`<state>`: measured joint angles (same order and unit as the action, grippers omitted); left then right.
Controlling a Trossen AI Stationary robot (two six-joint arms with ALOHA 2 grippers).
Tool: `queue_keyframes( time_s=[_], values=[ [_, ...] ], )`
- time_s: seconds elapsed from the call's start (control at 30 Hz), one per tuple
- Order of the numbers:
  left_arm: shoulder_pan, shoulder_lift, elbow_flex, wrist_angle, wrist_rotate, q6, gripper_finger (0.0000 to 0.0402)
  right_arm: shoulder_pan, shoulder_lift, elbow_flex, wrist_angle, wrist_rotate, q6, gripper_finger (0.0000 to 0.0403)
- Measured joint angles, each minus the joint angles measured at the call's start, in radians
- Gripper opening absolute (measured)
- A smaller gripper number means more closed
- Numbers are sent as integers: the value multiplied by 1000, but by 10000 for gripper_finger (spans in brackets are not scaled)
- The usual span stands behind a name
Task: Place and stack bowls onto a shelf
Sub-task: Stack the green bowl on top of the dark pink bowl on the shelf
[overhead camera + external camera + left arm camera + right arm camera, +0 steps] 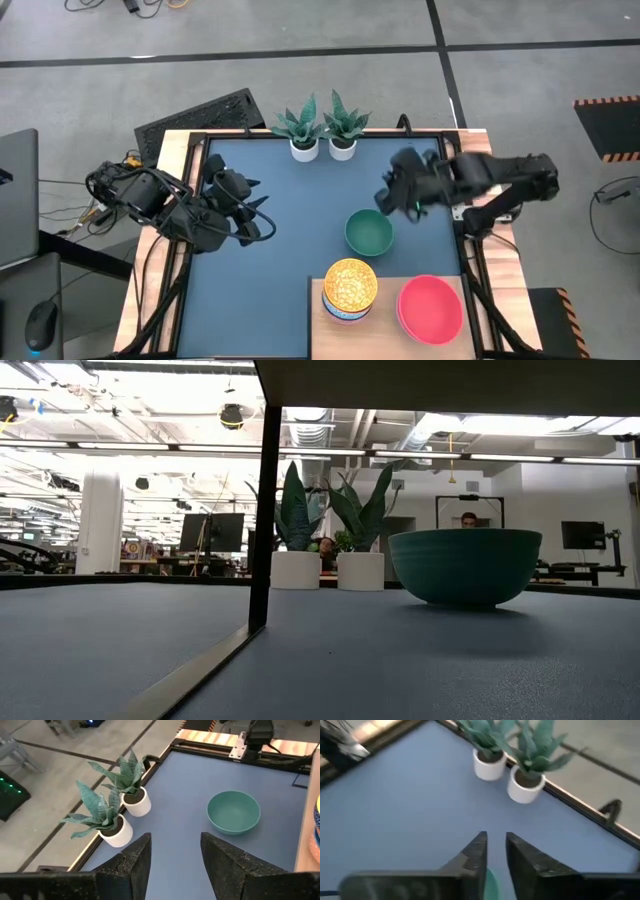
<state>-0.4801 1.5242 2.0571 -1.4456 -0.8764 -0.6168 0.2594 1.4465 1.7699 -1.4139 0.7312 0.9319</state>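
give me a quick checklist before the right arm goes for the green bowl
1. Green bowl upright on the table, off the shelf: ok.
2. Nothing inside the bowl, as the left wrist view shows: ok.
3. Right tool open and holding nothing: ok.
4. Right tool lined up over the bowl rim: not ok; it sits just beyond the bowl on the plant pots' side.
5. Left tool away from the bowl, open: ok.
6. Stacking spot: pink bowl on the shelf looks uncovered: ok; whether green fits in it: cannot tell.
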Motion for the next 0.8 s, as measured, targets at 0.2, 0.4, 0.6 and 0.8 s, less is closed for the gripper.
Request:
queue_keyframes(
  time_s=[0.2, 0.4, 0.6, 0.8],
  values=[
    [0, 0, 0, 0, 1, -31, 171, -234, -7, -43, 2, -168, -197, 181],
    [-58, 0, 0, 0, -100, -95, 176, -294, -7, -223, 170, -250, -355, 221],
    [-117, -5, 0, -1, -128, -133, 176, -359, -46, -444, 426, -542, -436, 212],
    [-117, -6, 0, -4, -101, -162, 176, -396, -33, -590, 467, -609, -482, 207]
  ],
)
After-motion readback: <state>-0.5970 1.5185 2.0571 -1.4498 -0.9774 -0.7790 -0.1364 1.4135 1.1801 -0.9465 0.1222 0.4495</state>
